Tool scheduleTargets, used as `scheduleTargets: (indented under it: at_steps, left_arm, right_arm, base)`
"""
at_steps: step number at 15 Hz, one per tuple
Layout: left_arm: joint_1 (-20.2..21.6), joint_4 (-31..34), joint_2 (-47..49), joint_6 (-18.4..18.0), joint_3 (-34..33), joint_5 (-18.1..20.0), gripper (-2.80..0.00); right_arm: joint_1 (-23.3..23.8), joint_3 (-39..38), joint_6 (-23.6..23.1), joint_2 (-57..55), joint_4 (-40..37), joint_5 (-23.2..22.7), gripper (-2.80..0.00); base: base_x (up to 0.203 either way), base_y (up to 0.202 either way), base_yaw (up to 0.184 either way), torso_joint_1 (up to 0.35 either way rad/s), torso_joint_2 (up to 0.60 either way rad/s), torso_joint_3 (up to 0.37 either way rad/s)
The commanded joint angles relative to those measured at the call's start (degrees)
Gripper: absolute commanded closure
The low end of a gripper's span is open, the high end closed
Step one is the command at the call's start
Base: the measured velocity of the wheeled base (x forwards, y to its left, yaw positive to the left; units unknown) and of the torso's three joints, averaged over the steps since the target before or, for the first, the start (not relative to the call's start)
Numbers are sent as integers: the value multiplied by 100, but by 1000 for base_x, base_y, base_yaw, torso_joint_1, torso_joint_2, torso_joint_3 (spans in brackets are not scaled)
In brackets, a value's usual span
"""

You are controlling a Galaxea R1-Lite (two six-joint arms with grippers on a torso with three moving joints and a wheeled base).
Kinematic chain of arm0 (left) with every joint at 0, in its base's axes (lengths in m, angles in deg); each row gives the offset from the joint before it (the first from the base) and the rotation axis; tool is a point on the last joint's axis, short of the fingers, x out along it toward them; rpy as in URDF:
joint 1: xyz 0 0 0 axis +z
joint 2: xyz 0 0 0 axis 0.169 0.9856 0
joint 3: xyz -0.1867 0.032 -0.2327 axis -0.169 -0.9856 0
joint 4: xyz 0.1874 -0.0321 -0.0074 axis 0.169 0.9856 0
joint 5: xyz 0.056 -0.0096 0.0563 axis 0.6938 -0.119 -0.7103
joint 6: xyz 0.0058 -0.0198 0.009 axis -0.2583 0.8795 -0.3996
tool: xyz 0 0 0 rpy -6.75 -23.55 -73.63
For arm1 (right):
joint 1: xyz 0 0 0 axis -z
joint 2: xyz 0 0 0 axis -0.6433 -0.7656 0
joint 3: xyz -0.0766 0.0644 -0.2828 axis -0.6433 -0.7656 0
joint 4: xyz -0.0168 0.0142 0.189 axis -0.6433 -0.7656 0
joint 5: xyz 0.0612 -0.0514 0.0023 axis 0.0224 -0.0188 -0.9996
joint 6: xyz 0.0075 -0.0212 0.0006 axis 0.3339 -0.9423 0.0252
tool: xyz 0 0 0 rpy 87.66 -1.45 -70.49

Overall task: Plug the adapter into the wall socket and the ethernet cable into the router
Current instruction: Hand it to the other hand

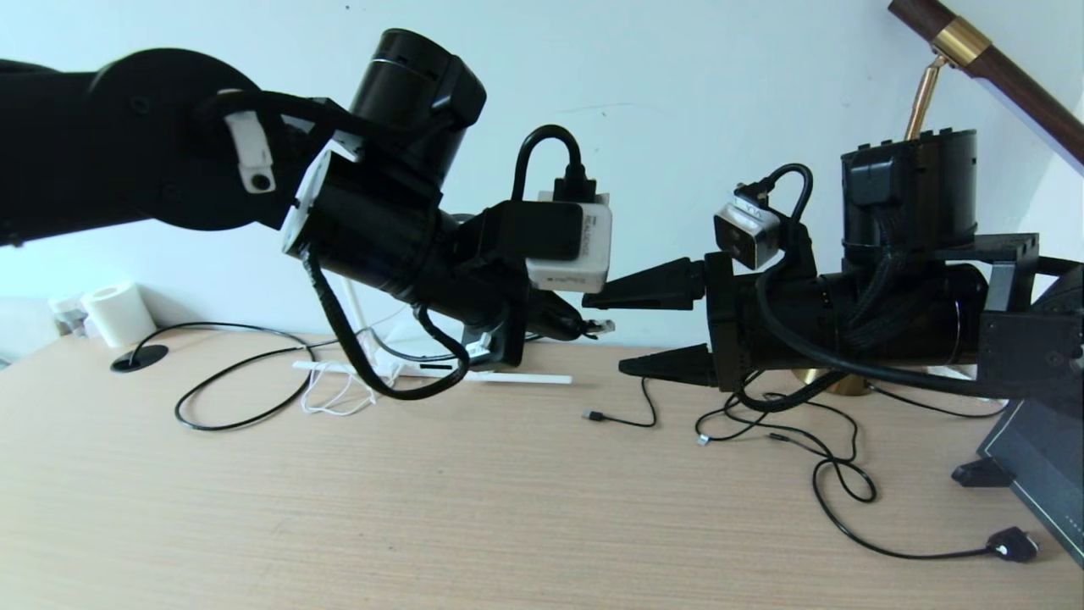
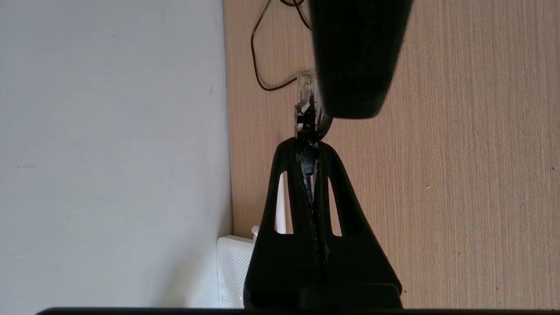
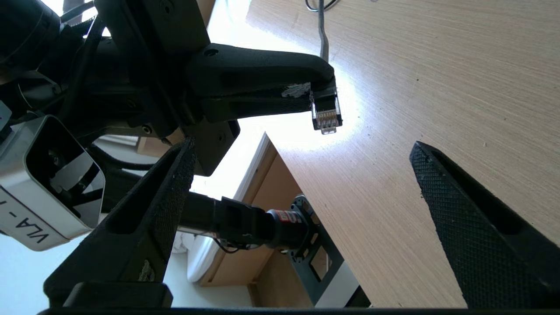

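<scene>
My left gripper (image 1: 583,325) hangs above the wooden desk, shut on the ethernet cable's plug (image 1: 601,325). The clear tip (image 2: 305,89) sticks out past the fingertips, contacts showing (image 3: 326,117). The black cable (image 1: 237,415) loops back to its round disc end (image 1: 138,358). My right gripper (image 1: 603,334) faces the left one, open, its fingers (image 3: 442,183) either side of the plug without touching it. The white router (image 2: 234,267) sits against the wall behind the left gripper, one antenna (image 1: 517,378) lying on the desk. The adapter and the wall socket are out of view.
Thin black cables with small plugs (image 1: 622,418) (image 1: 834,474) trail over the desk's right half, one ending in a black plug (image 1: 1012,544). A dark panel (image 1: 1042,457) stands at the right edge. A white roll (image 1: 118,313) sits far left, a thin white cord (image 1: 334,398) near the router.
</scene>
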Motion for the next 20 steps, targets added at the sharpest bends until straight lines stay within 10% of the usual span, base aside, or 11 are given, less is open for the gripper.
scheduleTargets:
  at_steps: [1, 20]
  left_arm:
    - [-9, 20, -18, -39, -11, 125, 0]
    - [-141, 47, -426, -34, -345, 52, 0]
  right_arm:
    - [-6, -16, 30, 45, 8, -24, 0]
    - [-165, -83, 244, -15, 209, 311, 0]
  base:
    - [0, 0, 0, 0, 0, 0]
    - [0, 0, 0, 0, 0, 0]
